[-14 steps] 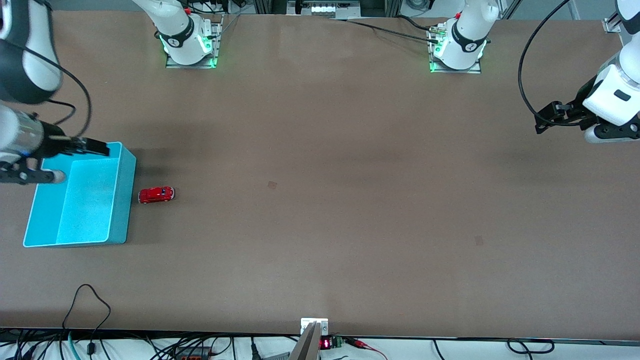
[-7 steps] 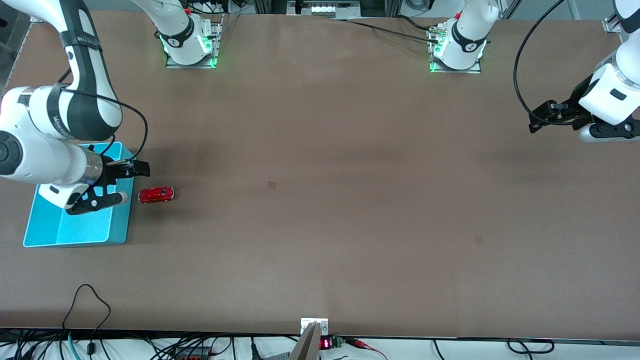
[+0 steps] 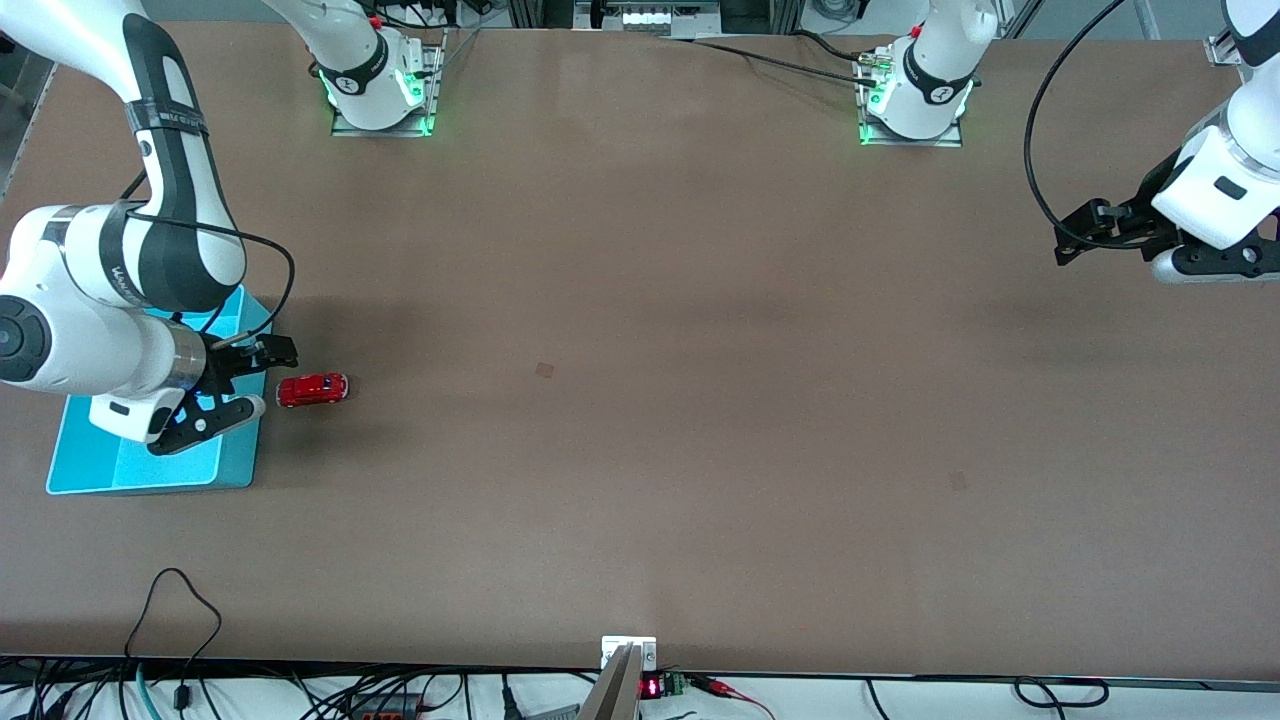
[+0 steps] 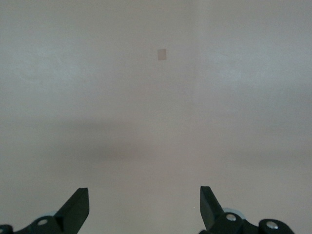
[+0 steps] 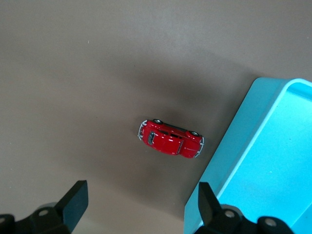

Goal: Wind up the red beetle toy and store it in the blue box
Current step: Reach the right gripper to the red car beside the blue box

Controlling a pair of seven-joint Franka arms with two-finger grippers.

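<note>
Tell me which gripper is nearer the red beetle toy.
Right. The right gripper, jaws open, hangs over the blue box edge beside the red beetle toy. The left gripper waits open at the left arm's end of the table.

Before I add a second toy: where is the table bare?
Bare: the stretch from the red beetle toy toward the left claw. Crowded: the right arm's end, where the right claw hangs open over the blue box edge.

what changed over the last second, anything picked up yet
Nothing picked up. The right gripper swung from over the blue box toward the red beetle toy and now hangs open over the box wall beside it. The left gripper, open, drifted slightly. Toy and box stayed put.
</note>
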